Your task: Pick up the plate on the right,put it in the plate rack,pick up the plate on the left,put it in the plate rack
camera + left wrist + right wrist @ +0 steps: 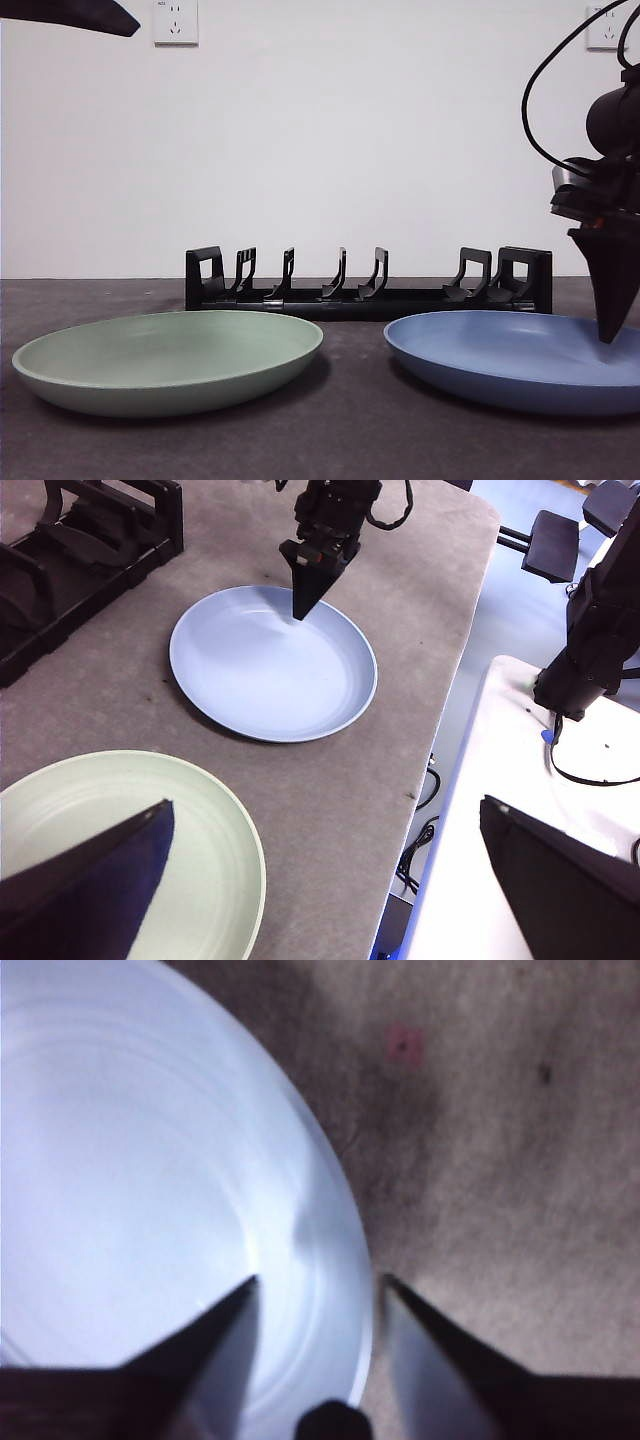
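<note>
A blue plate (500, 360) lies on the right of the grey table and a pale green plate (165, 355) on the left. Behind both stands the long black plate rack (400, 300), with nothing in its prongs. My right gripper (610, 335) reaches down to the blue plate's outer rim. In the right wrist view it (318, 1280) is open, one jaw over the inside of the blue plate (130, 1160) and one outside the rim. My left gripper (325, 805) hangs wide open above the green plate (100, 810); it holds nothing.
The table's edge (440, 730) runs close beside the blue plate (265, 670). Beyond it is a white table with another dark arm (590, 650). The rack (70, 560) is at the table's far side. Wall sockets (175, 20) are on the white wall.
</note>
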